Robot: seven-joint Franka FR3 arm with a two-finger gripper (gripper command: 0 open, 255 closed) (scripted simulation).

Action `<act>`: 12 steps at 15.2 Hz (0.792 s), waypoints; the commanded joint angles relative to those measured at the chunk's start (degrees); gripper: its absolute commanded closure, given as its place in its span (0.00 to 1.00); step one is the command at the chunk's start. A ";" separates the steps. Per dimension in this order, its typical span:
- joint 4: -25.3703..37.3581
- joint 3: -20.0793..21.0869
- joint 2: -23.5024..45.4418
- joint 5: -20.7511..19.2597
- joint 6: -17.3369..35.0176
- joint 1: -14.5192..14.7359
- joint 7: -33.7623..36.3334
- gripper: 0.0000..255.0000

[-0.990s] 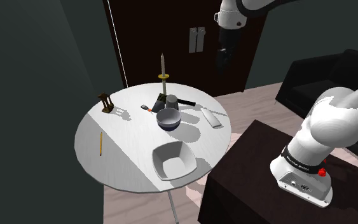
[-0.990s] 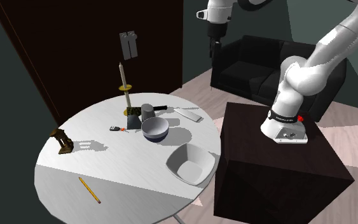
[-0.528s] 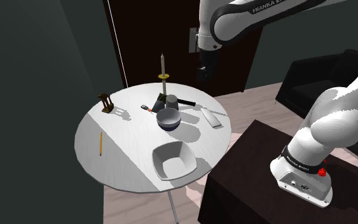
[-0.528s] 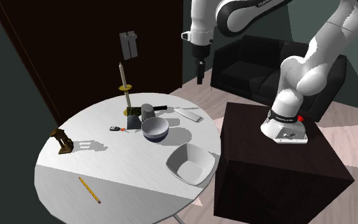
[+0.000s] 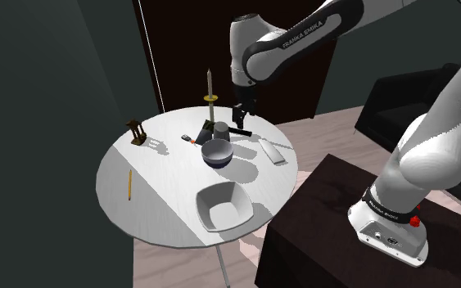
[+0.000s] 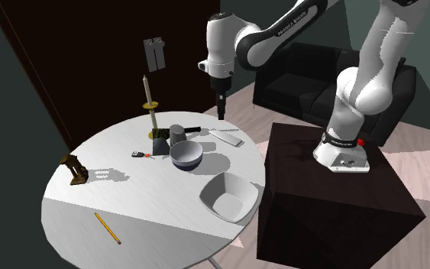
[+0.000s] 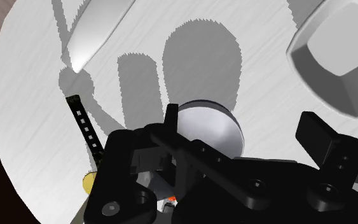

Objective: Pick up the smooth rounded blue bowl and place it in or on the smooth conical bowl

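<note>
The rounded blue bowl (image 5: pixel 217 153) (image 6: pixel 185 153) stands upright near the middle of the round white table (image 5: pixel 163 192). The pale conical bowl (image 5: pixel 223 204) (image 6: pixel 227 196) sits near the table's front edge, closer to the stand. My gripper (image 5: pixel 241 119) (image 6: pixel 221 109) hangs in the air above the table's far side, behind and above the blue bowl, pointing down. In the wrist view its fingers (image 7: pixel 320 135) stand apart with nothing clasped. The rounded bowl (image 7: pixel 210 124) lies beyond them and the conical bowl (image 7: pixel 336 51) farther off.
Behind the blue bowl stand a grey cup (image 5: pixel 220 129), a tall candle (image 5: pixel 210 88) on a yellow holder and a black-handled tool (image 7: pixel 85 127). A flat white slab (image 5: pixel 272 151), a small brown stand (image 5: pixel 139 132) and a pencil (image 5: pixel 129 186) also lie on the table. A dark sofa (image 6: pixel 312 76) is behind.
The arm has swung down and towards the shoulder view's left, bringing the gripper from high near the door to just above the table's far side. The fingers stay apart.
</note>
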 commanded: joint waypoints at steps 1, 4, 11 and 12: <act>1.48 0.47 4.70 -1.25 2.93 0.26 1.63 0.00; 5.08 0.72 11.35 -3.21 5.50 0.82 3.63 0.00; 16.07 0.07 27.00 -7.48 9.11 3.17 7.53 0.00; 17.94 -0.11 29.24 -7.96 9.36 3.60 7.93 0.00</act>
